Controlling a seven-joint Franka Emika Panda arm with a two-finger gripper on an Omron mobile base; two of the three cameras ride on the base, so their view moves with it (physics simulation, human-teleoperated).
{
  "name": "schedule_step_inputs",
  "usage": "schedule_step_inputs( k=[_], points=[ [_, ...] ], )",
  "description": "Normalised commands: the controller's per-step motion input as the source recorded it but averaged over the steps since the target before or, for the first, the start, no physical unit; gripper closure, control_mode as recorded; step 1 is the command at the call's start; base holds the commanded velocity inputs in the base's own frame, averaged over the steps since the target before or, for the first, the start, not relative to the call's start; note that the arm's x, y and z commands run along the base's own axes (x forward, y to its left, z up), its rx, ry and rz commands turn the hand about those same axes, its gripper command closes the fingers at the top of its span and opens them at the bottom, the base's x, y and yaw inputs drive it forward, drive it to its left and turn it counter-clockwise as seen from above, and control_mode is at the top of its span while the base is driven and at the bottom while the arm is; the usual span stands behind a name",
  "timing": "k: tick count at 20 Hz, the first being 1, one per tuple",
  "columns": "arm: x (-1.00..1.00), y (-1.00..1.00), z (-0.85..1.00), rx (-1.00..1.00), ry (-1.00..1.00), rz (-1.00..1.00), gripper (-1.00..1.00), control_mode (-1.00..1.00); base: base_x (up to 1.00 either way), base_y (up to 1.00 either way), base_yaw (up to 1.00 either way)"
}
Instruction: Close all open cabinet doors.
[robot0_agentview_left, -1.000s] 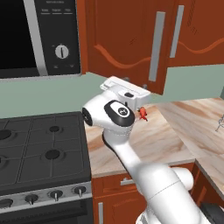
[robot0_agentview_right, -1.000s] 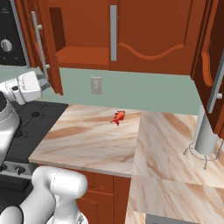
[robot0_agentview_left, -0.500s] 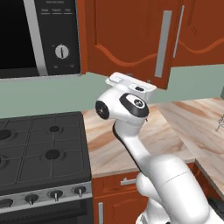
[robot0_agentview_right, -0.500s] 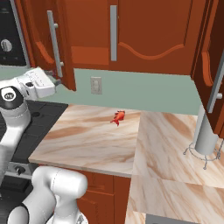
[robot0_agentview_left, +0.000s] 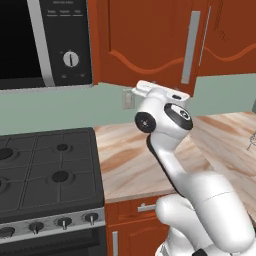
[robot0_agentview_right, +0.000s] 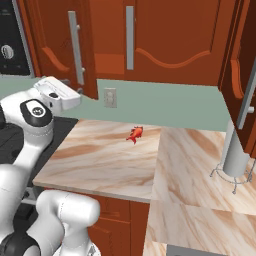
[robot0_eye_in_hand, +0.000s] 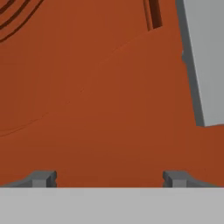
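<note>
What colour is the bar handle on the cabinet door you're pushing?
Grey, on the reddish-brown cabinet door; the handle shows best in the right base view.

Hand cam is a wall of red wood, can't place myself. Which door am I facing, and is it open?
Observer: The tall reddish-brown wooden cabinet door next to the black microwave. In the right base view it stands swung out from the cabinet front.
Operator: Where's the pincer on it?
Observer: The pincer is low on that door, near the foot of its long grey bar handle. I cannot tell if it touches.
Operator: Other doors open?
Observer: Yes, a second reddish-brown door at the far right stands swung out over the counter corner.
</note>
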Motion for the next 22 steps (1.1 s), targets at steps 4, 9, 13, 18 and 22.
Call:
schedule_step_inputs(
  k=[4,9,13,18,22],
  points=[
    [0.28,-0.18,0.0,0.03,0.0,0.17,-1.0,-1.0,0.0,0.0,0.0],
    [0.29,-0.11,0.0,0.03,0.0,0.14,-1.0,-1.0,0.0,0.0,0.0],
    [0.18,-0.02,0.0,0.01,0.0,0.1,-1.0,-1.0,0.0,0.0,0.0],
    [0.24,0.0,0.0,0.0,0.0,0.08,-1.0,-1.0,0.0,0.0,0.0],
    [0.3,-0.09,0.0,0.03,0.01,0.11,-1.0,-1.0,0.0,0.0,0.0]
  ],
)
